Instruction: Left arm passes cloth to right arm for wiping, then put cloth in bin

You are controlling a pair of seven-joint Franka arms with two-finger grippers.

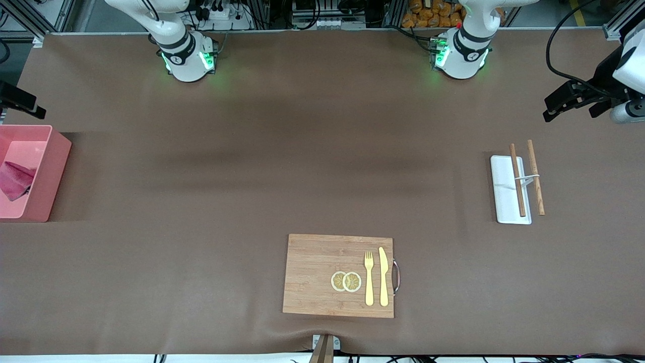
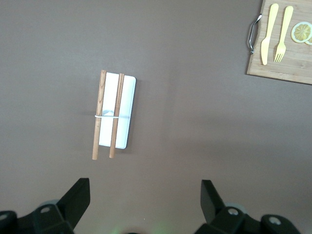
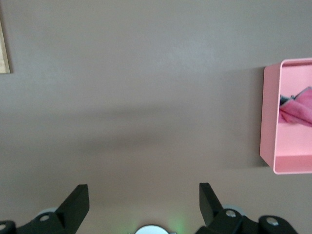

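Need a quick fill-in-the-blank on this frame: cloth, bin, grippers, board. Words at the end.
1. The cloth lies inside the ____.
2. The left gripper hangs over bare table with its fingers ____, holding nothing.
3. On the wooden board, the fork lies between the lemon slices and the ____.
4. The right gripper holds ____.

Missing words: bin; open; knife; nothing

The left gripper (image 2: 141, 204) is hanging high over the table at the left arm's end, fingers (image 2: 78, 197) spread wide, palm facing down, holding nothing. The right gripper (image 3: 141, 204) is also hovering above bare table, its fingers (image 3: 78, 202) parted wide and empty. The left arm is still and the right arm is moving slowly, both raised from their bases.
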